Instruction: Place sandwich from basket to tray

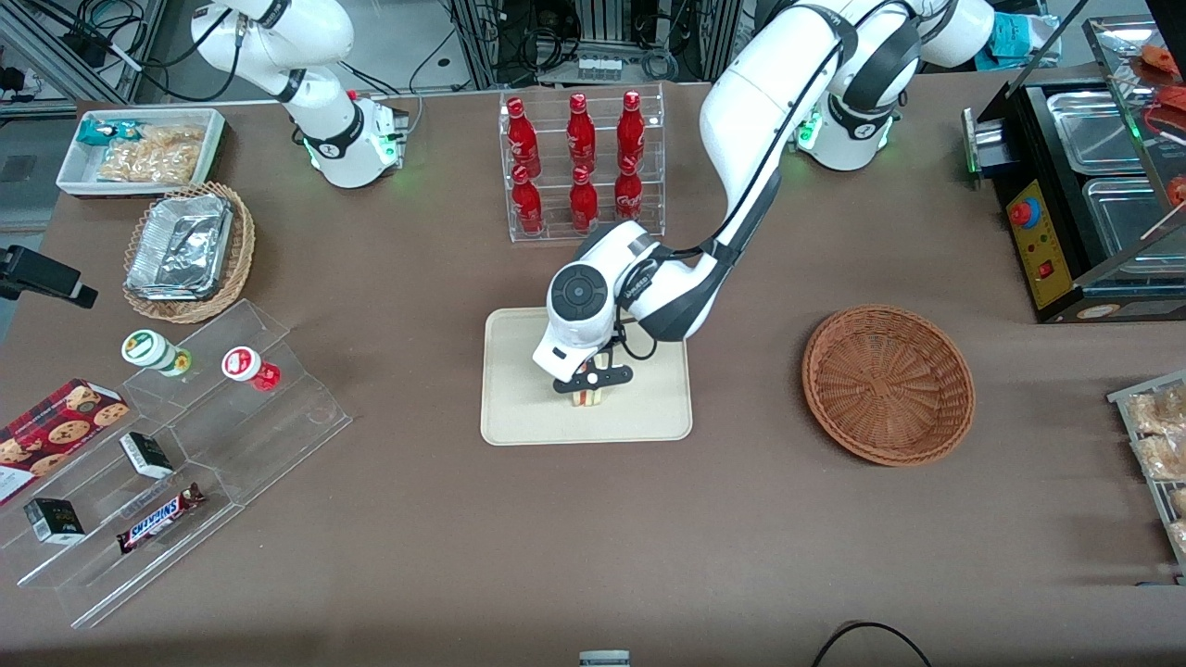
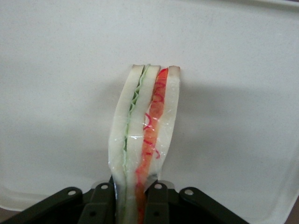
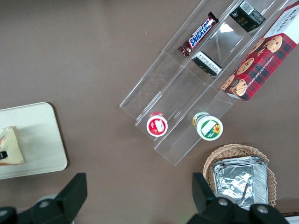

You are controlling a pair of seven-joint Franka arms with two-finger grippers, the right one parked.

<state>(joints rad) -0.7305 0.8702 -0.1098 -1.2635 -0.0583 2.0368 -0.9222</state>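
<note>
Sandwich (image 1: 587,396) down at the tray (image 1: 519,408), pinched in the gripper (image 1: 593,380).

Going left to right in the front view: white bin of snacks (image 1: 139,150), tan wicker basket (image 1: 239,259) holding a foil container (image 1: 181,245), clear stepped display (image 1: 241,463) with two small cups, little boxes and a Snickers bar (image 1: 159,518), cookie box (image 1: 51,434) beside it. Then the cream tray mid-table, nearer the camera than the rack of red bottles (image 1: 581,162). Left arm bent down over the tray, jaws squeezed narrow on the sandwich's bread faces, fingers (image 2: 156,203) pressing both sides, green and red filling showing along the cut edge. Can't tell if resting on the tray or just above it. Reddish-brown basket (image 1: 888,384) sitting well apart, toward the working arm's end, nothing in it.
</note>
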